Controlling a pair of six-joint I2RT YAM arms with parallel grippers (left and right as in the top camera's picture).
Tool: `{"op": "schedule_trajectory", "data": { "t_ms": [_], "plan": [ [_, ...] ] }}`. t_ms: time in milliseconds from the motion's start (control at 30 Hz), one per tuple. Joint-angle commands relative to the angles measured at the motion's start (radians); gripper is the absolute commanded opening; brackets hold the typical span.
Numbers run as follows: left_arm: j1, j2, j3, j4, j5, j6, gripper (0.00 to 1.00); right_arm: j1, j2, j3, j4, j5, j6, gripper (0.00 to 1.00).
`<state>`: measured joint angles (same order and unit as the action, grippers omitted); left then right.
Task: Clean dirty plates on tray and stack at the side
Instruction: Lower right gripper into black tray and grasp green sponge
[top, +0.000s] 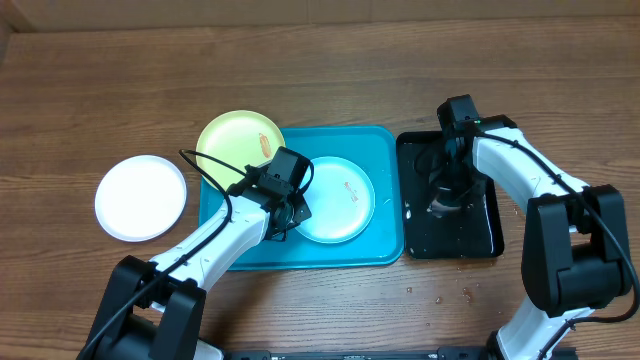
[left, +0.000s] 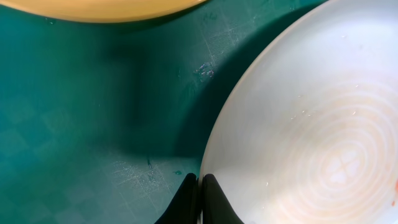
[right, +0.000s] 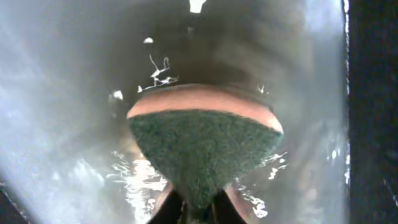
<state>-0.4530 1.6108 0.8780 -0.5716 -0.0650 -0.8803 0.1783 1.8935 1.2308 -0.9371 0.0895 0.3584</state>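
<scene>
Sponge (right: 205, 149) gripped, blue plate (top: 338, 200) rim apparently pinched

Blue plate (top: 340, 195) on tray (top: 385, 240), green (top: 235, 140) overlapping, white (top: 140, 197) aside.

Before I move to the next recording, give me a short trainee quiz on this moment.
1. True or false: the white plate lies on the turquoise tray.
2. Which plate's rim does the left gripper pinch?
3. The right gripper, over the black tray, holds: A) a sponge B) a plate C) nothing.
Key: 1 false, it lies on the table; 2 the light blue plate; 3 A.
</scene>
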Motion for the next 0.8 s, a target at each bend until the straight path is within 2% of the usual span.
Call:
{"op": "schedule_trajectory", "data": {
  "t_ms": [0, 333, 600, 767],
  "plan": [
    [-0.006, 0.003, 0.021, 0.002, -0.025, 0.037, 0.04, 0.001, -0.02, 0.076, -0.046, 0.008, -0.018, 0.04],
    [-0.006, 0.003, 0.021, 0.001, -0.05, 0.091, 0.04, 0.001, -0.02, 0.209, -0.212, 0.006, -0.097, 0.04],
    [-0.006, 0.003, 0.021, 0.0, -0.05, 0.092, 0.04, 0.003, -0.019, 0.201, -0.251, -0.005, -0.121, 0.04],
    [-0.006, 0.003, 0.021, 0.002, -0.05, 0.091, 0.04, 0.004, -0.019, 0.128, -0.206, -0.005, -0.119, 0.04]
  ]
}}
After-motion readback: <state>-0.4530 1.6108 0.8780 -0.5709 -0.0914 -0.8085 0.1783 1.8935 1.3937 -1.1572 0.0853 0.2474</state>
